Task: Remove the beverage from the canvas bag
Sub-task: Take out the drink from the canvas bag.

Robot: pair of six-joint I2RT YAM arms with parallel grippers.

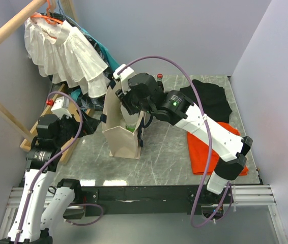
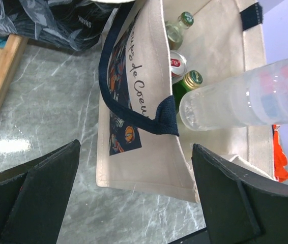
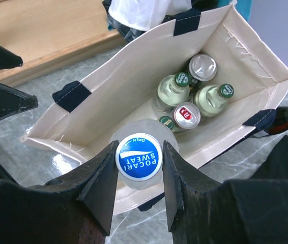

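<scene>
Over canvas bag (image 3: 108,96), bottle (image 3: 138,157) in jaws

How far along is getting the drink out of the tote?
Done: right tool is shut on the clear plastic bottle with a blue-and-white cap. In hand: bottle raised over the cream canvas bag, base at its opening. To do: carry it clear and set it down. The left tool hangs open beside the bag; green glass bottles and cans sit inside.

White-and-black arms (image 1: 211,130), purple cables (image 1: 154,57)
</scene>
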